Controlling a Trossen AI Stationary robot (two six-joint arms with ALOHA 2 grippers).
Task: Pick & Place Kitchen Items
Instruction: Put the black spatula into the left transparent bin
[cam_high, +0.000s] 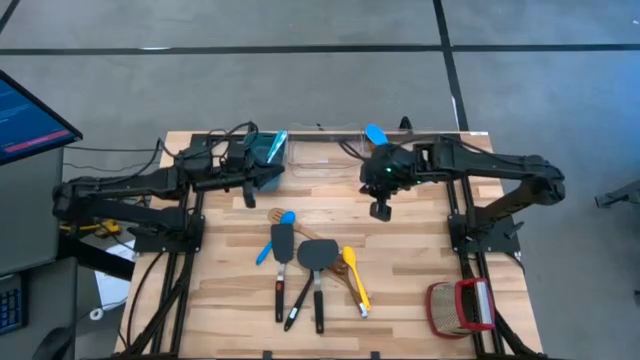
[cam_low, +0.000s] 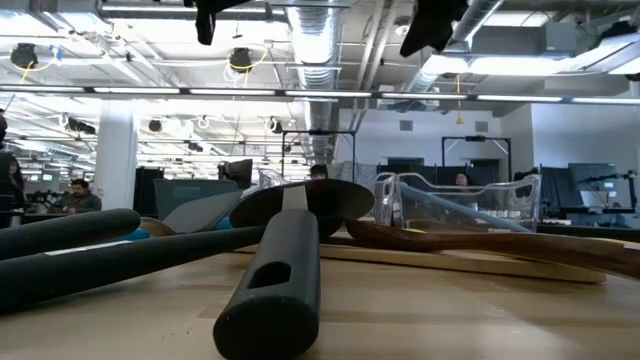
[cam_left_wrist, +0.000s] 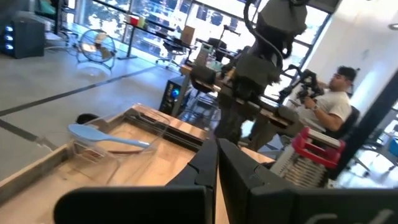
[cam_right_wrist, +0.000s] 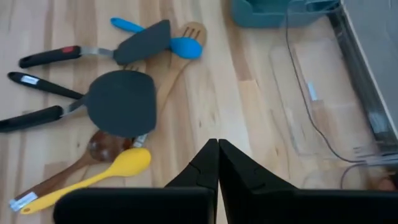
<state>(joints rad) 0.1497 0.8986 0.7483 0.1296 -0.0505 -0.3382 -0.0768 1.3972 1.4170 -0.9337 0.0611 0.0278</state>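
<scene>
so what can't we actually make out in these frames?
- Exact utensil count: in the high view the pile overlaps and is small.
- Low view: black handle up close blocks the utensils behind.
- Clear bin contents: the right arm covers part of it from above; a blue spoon and a wooden utensil show in the left wrist view.

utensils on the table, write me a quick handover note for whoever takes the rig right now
Left claw: shut, empty, raised by the teal bin.
Right claw: shut, empty, raised near the clear bin.
Done: one blue spoon lies across the clear bin's edge, a wooden utensil under it.
Left: the pile at mid-table: black spatulas, wooden spoons, yellow spoon, blue spoon. Woven basket sits at the right front corner.
</scene>
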